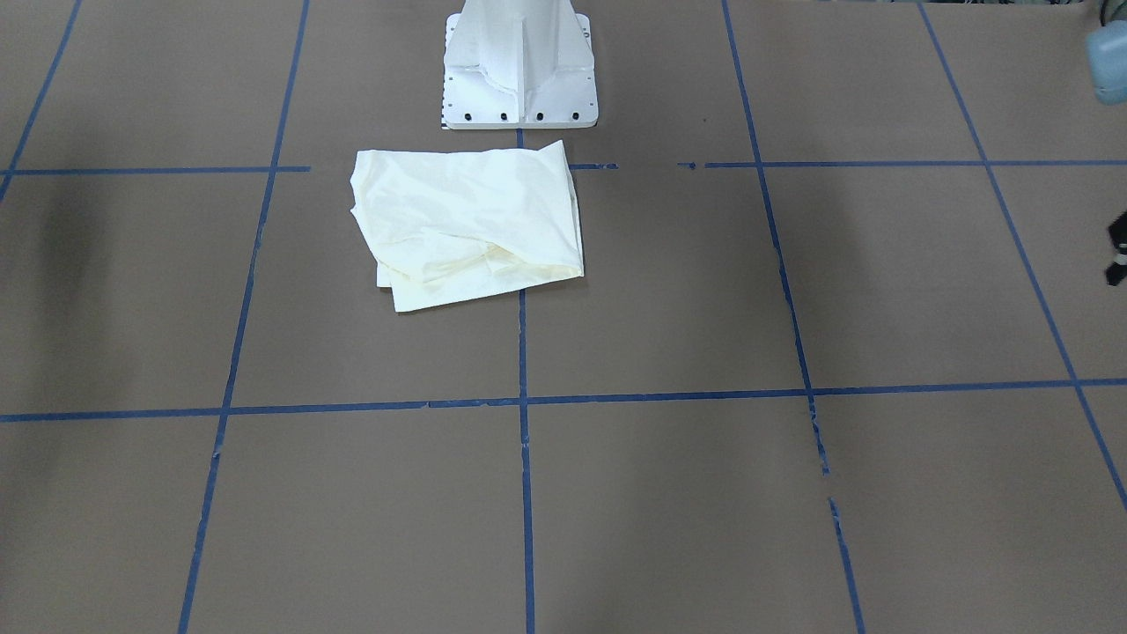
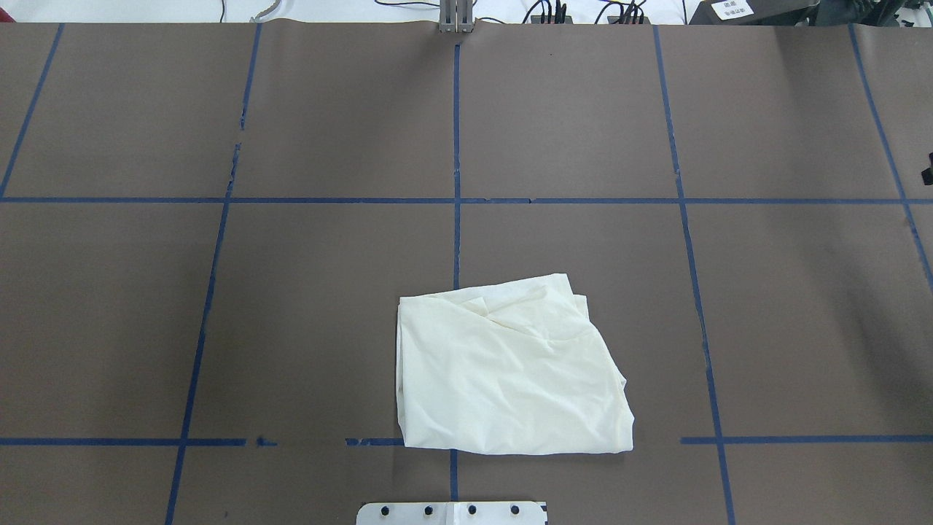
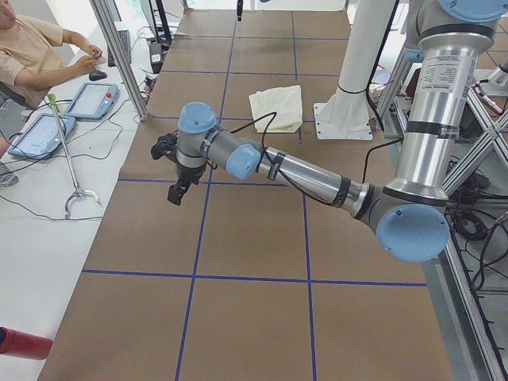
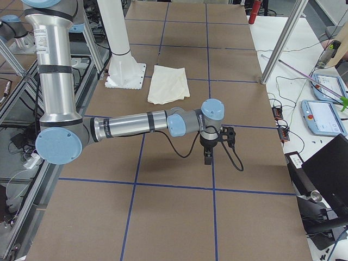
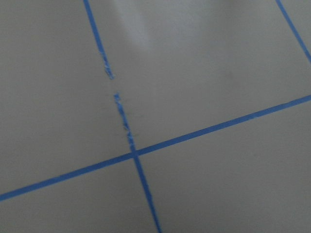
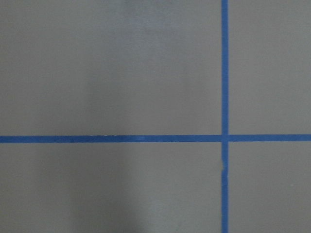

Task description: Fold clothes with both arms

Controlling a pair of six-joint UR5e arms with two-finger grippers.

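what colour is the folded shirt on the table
The shirt is plain cream, no print showing; clearest in the overhead exterior view.

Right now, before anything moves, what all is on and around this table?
T-shirt: one, cream, folded, on the table.
table: one, brown.
tape lines: several, blue, a grid on the table.
pedestal base: one, white, beside the T-shirt.
tablets: two, blue-edged, on a white side table.
person: one, seated at that side table.
left arm, right arm: two, grey with light-blue caps, stretched over bare table, away from the T-shirt.
left gripper, right gripper: two, black, above the table; open or shut, cannot tell.
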